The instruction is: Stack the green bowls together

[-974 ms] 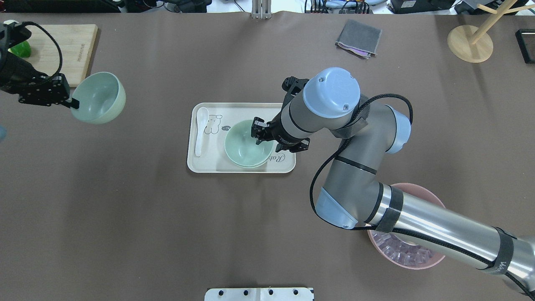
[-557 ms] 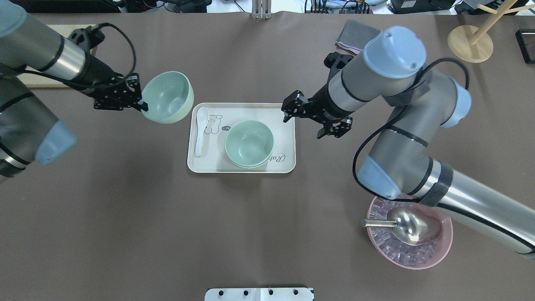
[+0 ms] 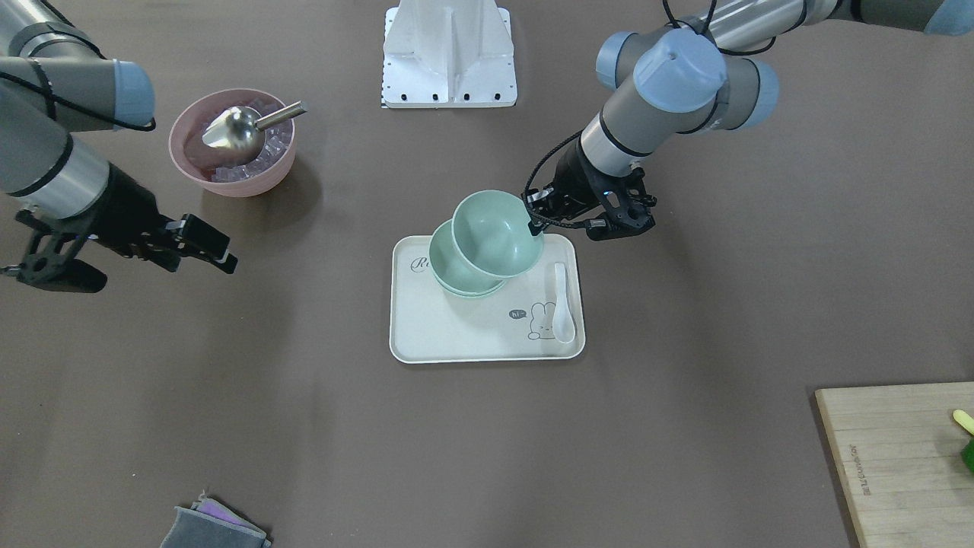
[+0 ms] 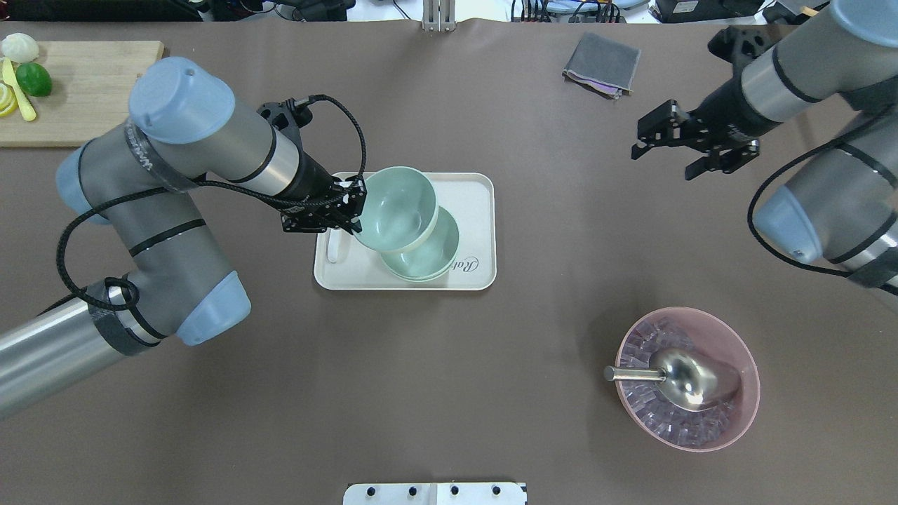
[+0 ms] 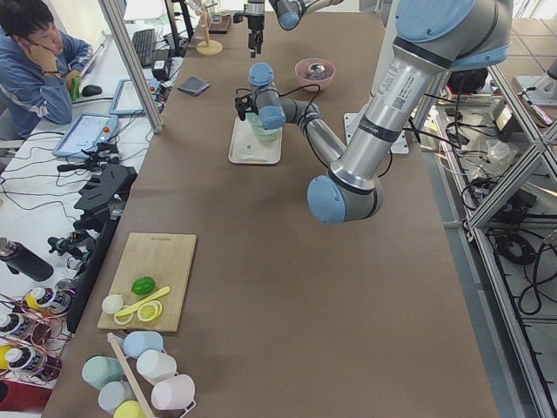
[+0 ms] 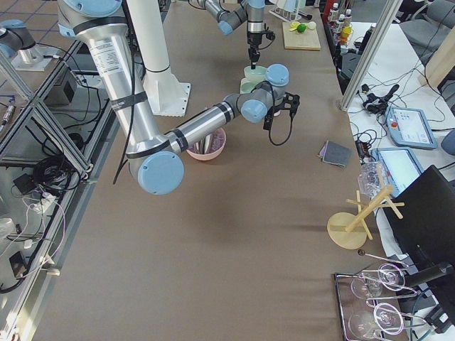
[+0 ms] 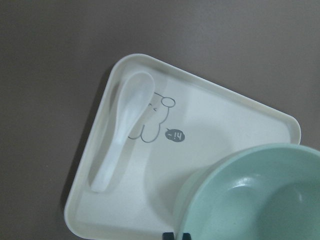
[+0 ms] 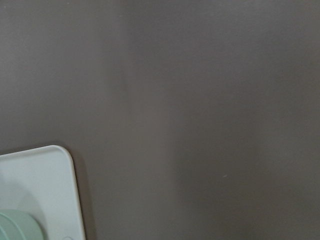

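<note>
Green bowls (image 4: pixel 431 258), seemingly two nested, sit on a cream tray (image 4: pixel 477 193) at the middle of the table (image 4: pixel 280 407). A third green bowl (image 4: pixel 394 205) hangs tilted over their far-left side, its rim pinched by the left end effector (image 4: pixel 356 223). It probably needs centring over the stack, levelling, then a slow descent before release. Toward the far right corner, the right end effector (image 4: pixel 661 164) is spread wide and empty. Whether the held bowl touches the stack is unclear. From overhead, the white spoon (image 3: pixel 561 303) is mostly hidden.
</note>
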